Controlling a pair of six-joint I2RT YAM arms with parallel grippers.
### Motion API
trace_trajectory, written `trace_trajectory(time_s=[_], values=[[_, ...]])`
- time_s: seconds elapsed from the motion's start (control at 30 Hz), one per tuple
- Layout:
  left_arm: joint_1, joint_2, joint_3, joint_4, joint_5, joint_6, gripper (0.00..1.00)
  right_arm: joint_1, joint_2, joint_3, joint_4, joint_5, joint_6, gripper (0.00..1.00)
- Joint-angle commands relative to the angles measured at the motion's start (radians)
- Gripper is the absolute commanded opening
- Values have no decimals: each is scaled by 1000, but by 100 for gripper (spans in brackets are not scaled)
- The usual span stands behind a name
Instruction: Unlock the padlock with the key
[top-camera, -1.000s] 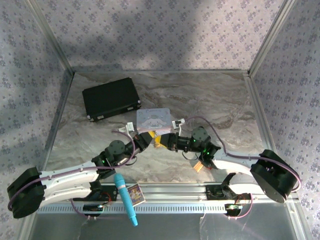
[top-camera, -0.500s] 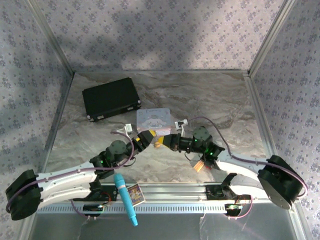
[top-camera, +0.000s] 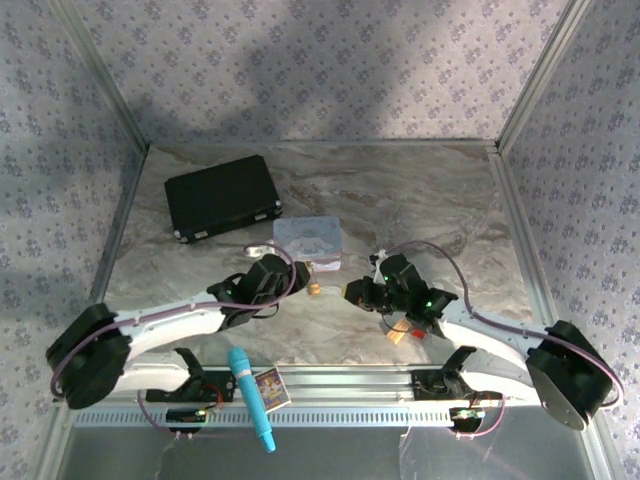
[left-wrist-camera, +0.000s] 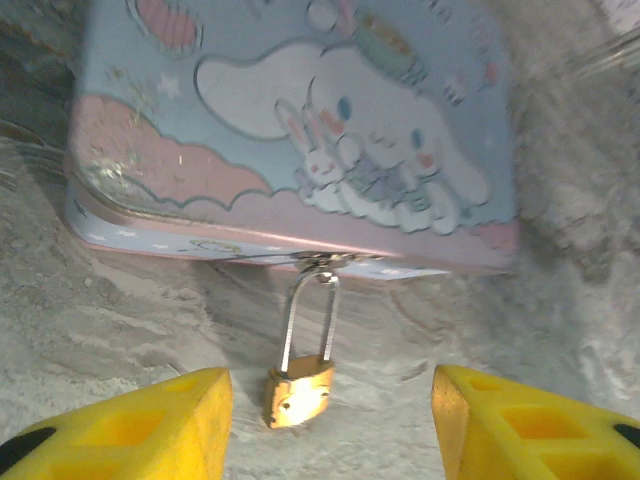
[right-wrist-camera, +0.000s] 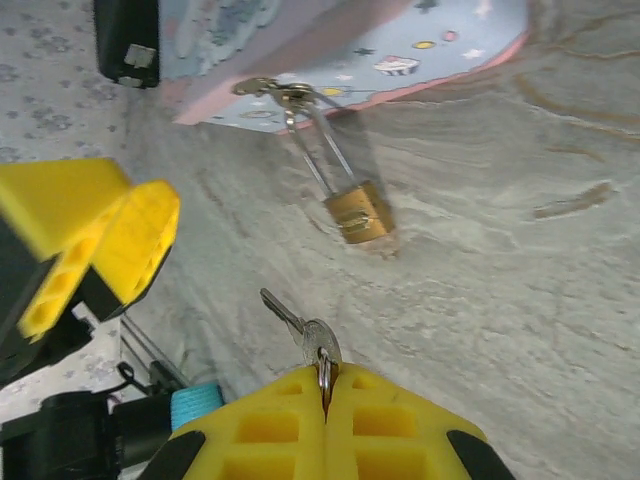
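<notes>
Right gripper (right-wrist-camera: 325, 388) tight on key (right-wrist-camera: 304, 334) in wrist view; padlock (right-wrist-camera: 359, 212) near

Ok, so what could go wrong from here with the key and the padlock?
1. The padlock lies loose, its shackle hooked through the cartoon tin box's latch, and the open left gripper isn't holding it. A push from the key could just shove it aside.
2. The right gripper pinches the key only at its head, with the blade angled off to one side. It may pivot or slip on contact.
</notes>
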Motion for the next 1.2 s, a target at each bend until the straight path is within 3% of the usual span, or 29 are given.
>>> trace_trajectory(time_s=[0.0,0.43,0.67,1.17], values=[[3,65,-14,156,38,76,54,-5,23,32,-48,27,-43,0],[28,334,5,379,58,99,55,-20,90,7,33,41,-36,0],[24,418,1,468,82,61,44,-29,141,2,87,37,-25,0],[-17,476,49,410,45,28,17,-61,241,-35,212,28,47,0]])
